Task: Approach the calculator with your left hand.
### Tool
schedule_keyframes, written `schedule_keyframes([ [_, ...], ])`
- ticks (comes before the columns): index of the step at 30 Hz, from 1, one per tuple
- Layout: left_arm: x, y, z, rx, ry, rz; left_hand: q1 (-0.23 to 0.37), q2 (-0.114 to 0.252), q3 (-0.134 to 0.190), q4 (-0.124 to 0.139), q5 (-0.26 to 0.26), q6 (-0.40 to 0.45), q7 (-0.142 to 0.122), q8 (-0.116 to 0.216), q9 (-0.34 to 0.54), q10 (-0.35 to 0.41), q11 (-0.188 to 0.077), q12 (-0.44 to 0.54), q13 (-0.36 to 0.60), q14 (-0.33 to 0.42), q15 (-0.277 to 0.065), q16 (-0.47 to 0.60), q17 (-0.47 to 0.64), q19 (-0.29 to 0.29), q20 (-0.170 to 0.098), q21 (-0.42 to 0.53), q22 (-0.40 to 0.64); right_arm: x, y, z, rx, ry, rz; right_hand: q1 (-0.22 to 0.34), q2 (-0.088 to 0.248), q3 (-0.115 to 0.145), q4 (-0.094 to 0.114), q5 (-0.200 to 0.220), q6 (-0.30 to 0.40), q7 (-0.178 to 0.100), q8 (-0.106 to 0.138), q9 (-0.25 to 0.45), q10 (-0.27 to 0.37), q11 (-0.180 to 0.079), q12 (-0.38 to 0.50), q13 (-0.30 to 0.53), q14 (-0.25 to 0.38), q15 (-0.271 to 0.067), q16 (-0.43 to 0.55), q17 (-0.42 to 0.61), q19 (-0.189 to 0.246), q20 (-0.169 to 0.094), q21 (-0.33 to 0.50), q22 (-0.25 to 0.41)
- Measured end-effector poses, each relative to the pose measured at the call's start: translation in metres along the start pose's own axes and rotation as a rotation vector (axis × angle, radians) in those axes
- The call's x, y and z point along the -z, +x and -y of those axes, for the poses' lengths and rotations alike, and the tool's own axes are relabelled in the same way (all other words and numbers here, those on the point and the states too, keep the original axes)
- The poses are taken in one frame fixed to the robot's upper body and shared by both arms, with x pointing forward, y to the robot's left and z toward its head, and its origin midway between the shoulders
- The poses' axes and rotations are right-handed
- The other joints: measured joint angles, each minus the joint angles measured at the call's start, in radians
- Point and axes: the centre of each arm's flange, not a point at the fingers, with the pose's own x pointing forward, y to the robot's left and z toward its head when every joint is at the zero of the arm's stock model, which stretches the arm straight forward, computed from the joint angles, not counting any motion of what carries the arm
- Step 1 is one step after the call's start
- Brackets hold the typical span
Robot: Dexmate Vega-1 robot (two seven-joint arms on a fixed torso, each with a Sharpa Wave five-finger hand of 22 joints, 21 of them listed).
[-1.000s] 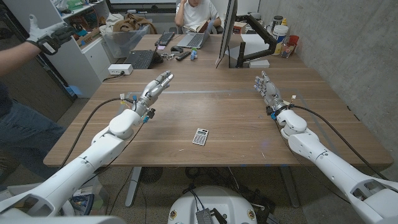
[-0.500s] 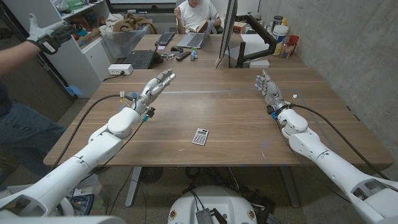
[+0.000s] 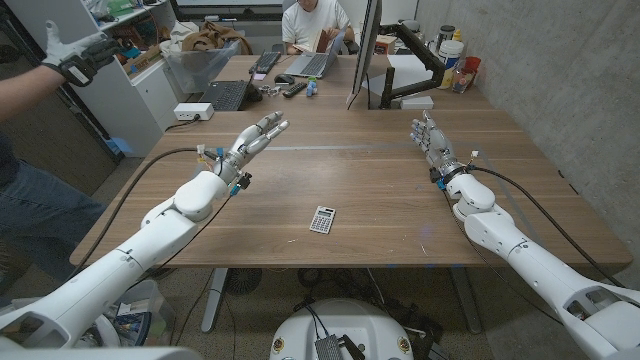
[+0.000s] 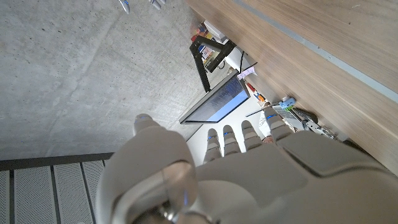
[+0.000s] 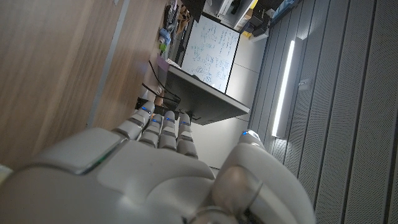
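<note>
Approach barely begun. Left hand raised slightly left of centre, fingers extended, holding nothing. Calculator flat near the middle front edge, well apart. Next: swing nearer and rightward. Right hand open, idle.

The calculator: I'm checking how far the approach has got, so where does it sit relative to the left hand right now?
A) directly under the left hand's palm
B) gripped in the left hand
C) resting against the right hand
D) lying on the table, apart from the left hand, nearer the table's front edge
D: in the head view the calculator lies alone on the table, while the left hand is held farther back, holding nothing.
</note>
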Motion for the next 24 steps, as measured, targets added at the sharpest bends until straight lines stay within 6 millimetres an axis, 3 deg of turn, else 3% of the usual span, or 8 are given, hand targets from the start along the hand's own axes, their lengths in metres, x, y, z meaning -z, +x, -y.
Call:
schedule_keyframes([
  [24,-0.024,0.006,0.014,0.085,0.117,0.033,0.023,0.007,0.007,-0.007,-0.008,0.000,0.000,-0.007,0.000,0.004,-0.004,0.000,0.000,0.005,-0.005,0.000,0.000,0.000,0.000,-0.009,0.000,-0.002,0.002,0.001,0.008,0.007,0.011,0.000,0.000,0.004,-0.004,0.000,0.000,0.000,0.000,0.000,0.000,0.000,0.000,0.000,0.000,0.000,0.000,0.000,0.000,0.000,0.000,0.000],
])
